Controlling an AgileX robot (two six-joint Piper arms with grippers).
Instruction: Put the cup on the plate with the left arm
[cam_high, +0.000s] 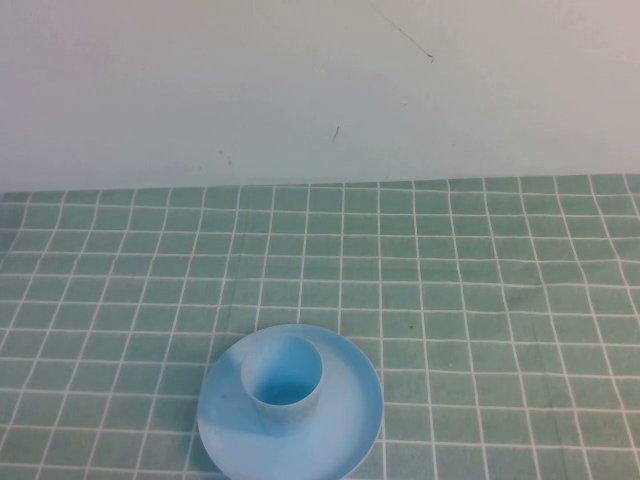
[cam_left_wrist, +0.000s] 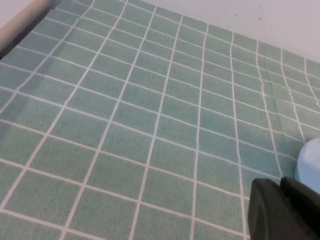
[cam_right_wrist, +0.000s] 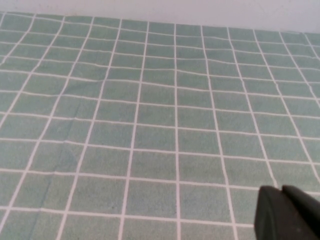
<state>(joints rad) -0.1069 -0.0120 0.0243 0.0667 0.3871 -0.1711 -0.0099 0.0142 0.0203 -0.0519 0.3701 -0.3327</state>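
Observation:
The small light blue cup (cam_high: 282, 380) stands upright on the round light blue plate (cam_high: 350, 420), a little left of the plate's middle, near the table's front edge in the high view. Neither arm shows in the high view. In the left wrist view my left gripper (cam_left_wrist: 281, 182) is shut and empty over the checked cloth. A light blue edge (cam_left_wrist: 311, 160) shows just beyond it, and I cannot tell whether it is the plate or the cup. In the right wrist view my right gripper (cam_right_wrist: 282, 190) is shut and empty above the cloth.
A green cloth with white grid lines (cam_high: 450, 280) covers the table. A plain white wall (cam_high: 300, 80) stands behind it. A pale rail (cam_left_wrist: 20, 25) runs along the cloth's edge in the left wrist view.

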